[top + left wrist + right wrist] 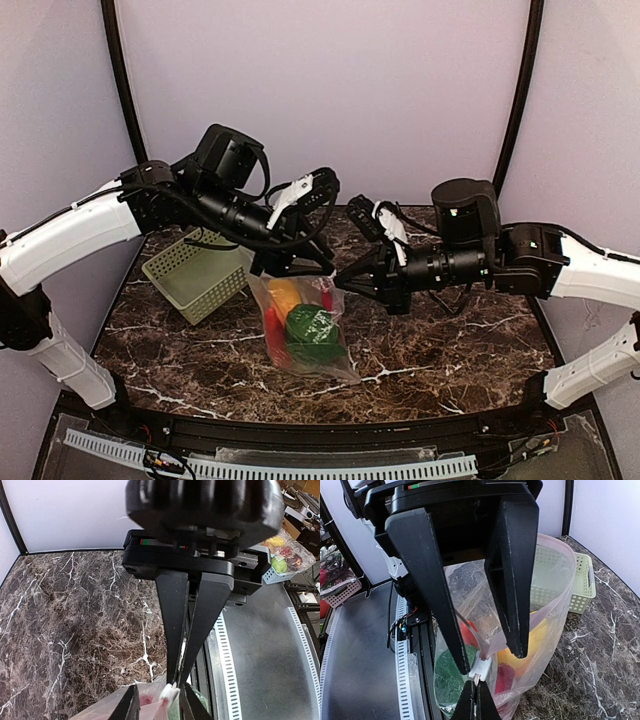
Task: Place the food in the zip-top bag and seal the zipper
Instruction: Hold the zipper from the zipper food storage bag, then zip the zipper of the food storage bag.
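We are pinching the white tab point(481, 669) of the zip-top bag point(555, 580) in the closed right claw point(176, 692); the gaping left claw point(491, 661) needs centring on it before squeezing.

Two robot arms reach over a dark marble table point(450, 340), the left gripper point(266, 270) and right gripper point(342, 278) meeting at the top edge of a clear zip-top bag point(335, 362) at the table's centre. A green piece point(312, 330), a yellow-orange piece point(283, 297) and a red piece point(325, 293) show inside. A pale green basket point(195, 275) sits near the left edge.
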Robot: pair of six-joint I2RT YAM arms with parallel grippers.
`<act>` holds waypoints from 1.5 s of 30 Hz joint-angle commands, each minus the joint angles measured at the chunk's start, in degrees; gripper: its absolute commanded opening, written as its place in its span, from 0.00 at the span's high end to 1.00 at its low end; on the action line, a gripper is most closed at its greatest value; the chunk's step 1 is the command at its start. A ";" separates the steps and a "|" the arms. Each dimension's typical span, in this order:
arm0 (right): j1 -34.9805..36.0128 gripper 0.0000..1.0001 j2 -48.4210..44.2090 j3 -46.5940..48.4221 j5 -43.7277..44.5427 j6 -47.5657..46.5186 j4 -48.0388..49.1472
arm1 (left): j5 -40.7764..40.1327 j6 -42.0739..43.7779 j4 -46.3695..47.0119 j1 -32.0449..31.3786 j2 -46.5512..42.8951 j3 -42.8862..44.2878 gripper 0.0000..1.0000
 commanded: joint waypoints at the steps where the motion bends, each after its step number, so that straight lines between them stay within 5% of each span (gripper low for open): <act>1: 0.44 1.00 -0.30 0.67 4.70 0.97 4.38 | 2.87 -0.08 -3.31 -0.17 1.02 -0.10 0.73; 21: 0.39 1.00 -1.02 0.48 7.31 1.85 4.17 | 3.48 0.03 -4.97 -0.30 1.17 0.19 0.98; 45: -1.80 1.00 -4.44 -1.80 14.48 2.74 0.86 | -9.09 4.06 -9.63 0.38 -4.53 0.60 0.99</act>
